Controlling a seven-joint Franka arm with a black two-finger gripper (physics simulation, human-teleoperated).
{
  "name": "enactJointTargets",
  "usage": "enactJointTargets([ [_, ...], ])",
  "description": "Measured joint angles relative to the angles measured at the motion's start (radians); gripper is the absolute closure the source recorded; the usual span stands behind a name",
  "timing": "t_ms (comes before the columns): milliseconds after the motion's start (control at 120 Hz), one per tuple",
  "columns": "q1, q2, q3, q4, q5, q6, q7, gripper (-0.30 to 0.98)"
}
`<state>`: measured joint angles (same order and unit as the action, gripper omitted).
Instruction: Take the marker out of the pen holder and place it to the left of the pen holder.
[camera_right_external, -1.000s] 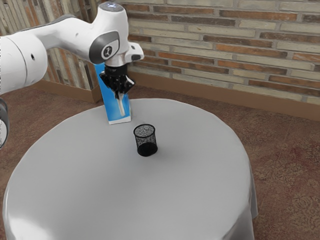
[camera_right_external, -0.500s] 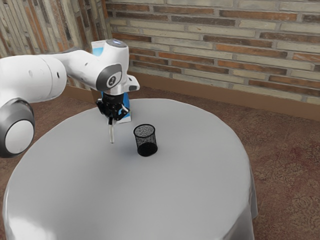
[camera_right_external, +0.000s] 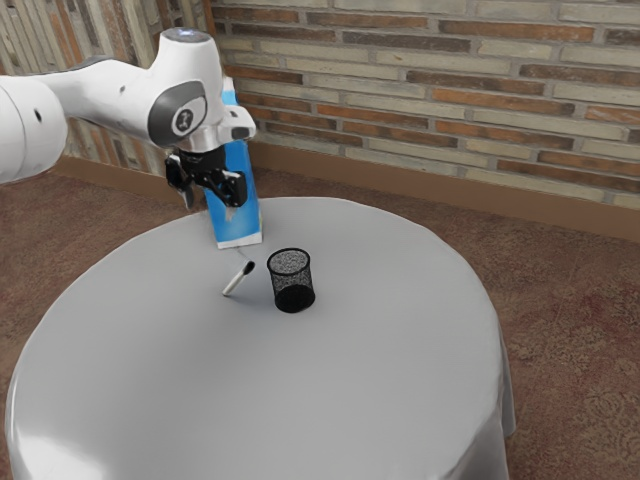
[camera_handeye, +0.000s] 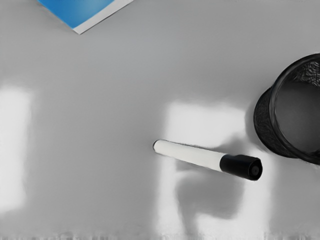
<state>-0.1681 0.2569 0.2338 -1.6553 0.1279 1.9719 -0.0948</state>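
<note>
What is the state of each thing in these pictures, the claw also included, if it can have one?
Marker: capped, outside the pen holder, not gripped.
Pen holder: upright, nothing sticking out.
Claw: open, above the table.
Blue and white box: standing upright.
Tablecloth: spread, hanging over the edge.

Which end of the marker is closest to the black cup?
The end with the black cap is closest. The white end is farther from the cup.
</note>
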Motion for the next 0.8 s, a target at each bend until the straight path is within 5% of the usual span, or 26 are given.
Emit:
enactJointTargets([
  [167,-0.004,-0.177,-0.041,-0.124,0.006,-0.002,0.006,0.03],
  [800,0.002,-0.324,-0.088,-0.186,0.016,-0.119,0.140,0.00],
])
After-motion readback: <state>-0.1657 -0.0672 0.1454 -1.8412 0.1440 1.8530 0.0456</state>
